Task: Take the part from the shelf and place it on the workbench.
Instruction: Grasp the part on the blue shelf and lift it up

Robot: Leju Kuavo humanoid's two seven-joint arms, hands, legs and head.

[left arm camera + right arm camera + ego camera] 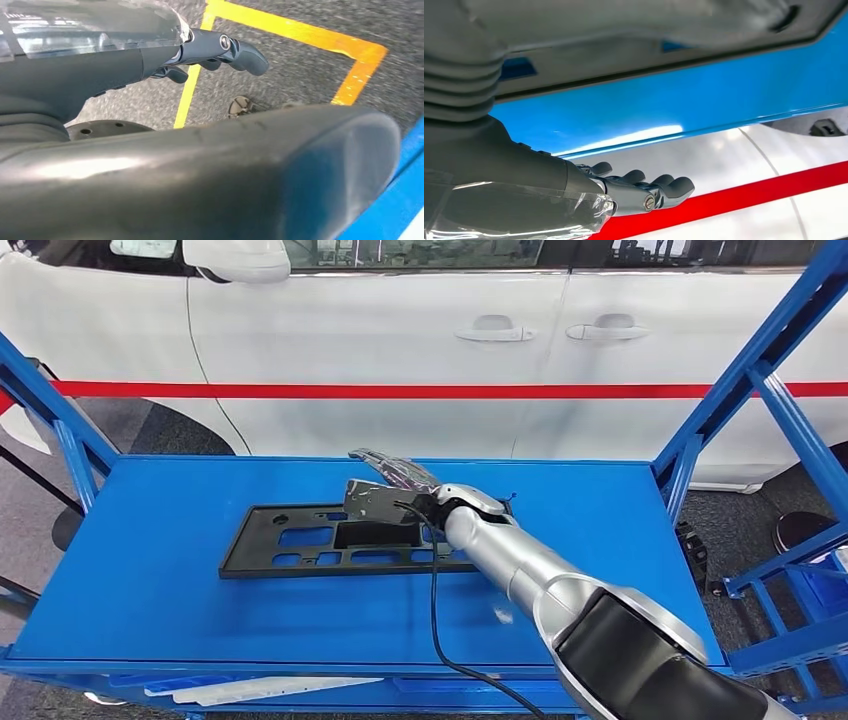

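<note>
A flat black part [330, 540] lies on the blue table [150, 570], the right hand [395, 485] moving open-fingered over its far edge, where careless withdrawal might snag and drag it.

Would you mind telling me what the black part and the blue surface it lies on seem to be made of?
The black part looks like moulded plastic with a matte finish: thin, flat, with clean rectangular cut-outs and almost no glare. The blue surface looks like painted sheet metal, smooth and semi-gloss, judging by the soft reflections along it; I cannot be sure of either.
</note>
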